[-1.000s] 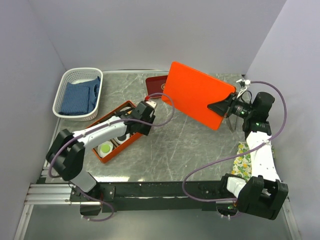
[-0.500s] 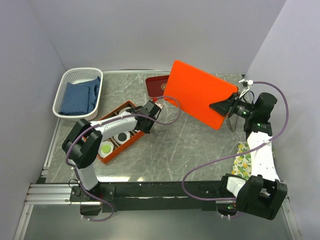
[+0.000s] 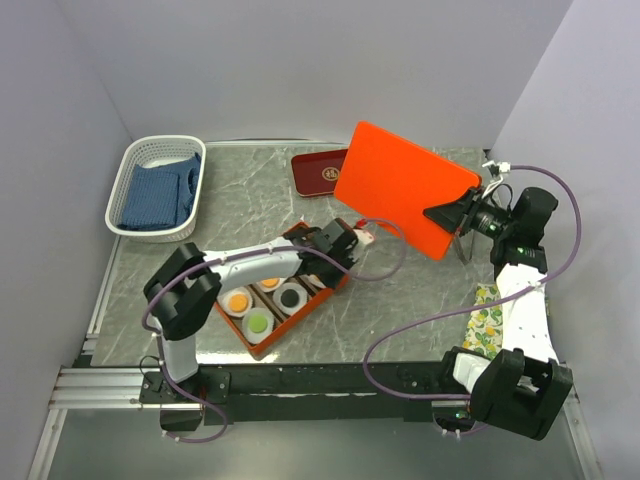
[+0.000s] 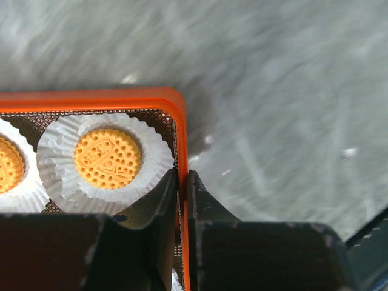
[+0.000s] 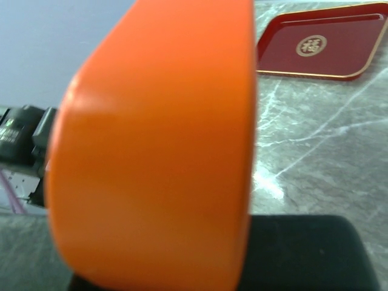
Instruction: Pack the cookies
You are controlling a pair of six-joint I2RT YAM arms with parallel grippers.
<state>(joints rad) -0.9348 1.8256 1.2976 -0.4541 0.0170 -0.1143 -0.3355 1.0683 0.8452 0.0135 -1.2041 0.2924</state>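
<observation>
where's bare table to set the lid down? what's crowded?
Biggest bare patch: front centre-right, between the orange box and the floral cloth. Smaller one at the back, between the white basket and the dark red tray. Crowded left of centre: left end effector clamps the box wall. Right end effector holds the lid over the back right.

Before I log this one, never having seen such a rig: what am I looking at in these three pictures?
Two robot arms work at a marble table. One picture looks down from above; the other two come from cameras on each wrist. The left arm's fingers pinch the rim of an orange box holding cookies in paper cups. The right arm's fingers hold the orange lid up, tilted. Also on the table: a red tray, a white basket with blue cloth, and a flowered napkin.
</observation>
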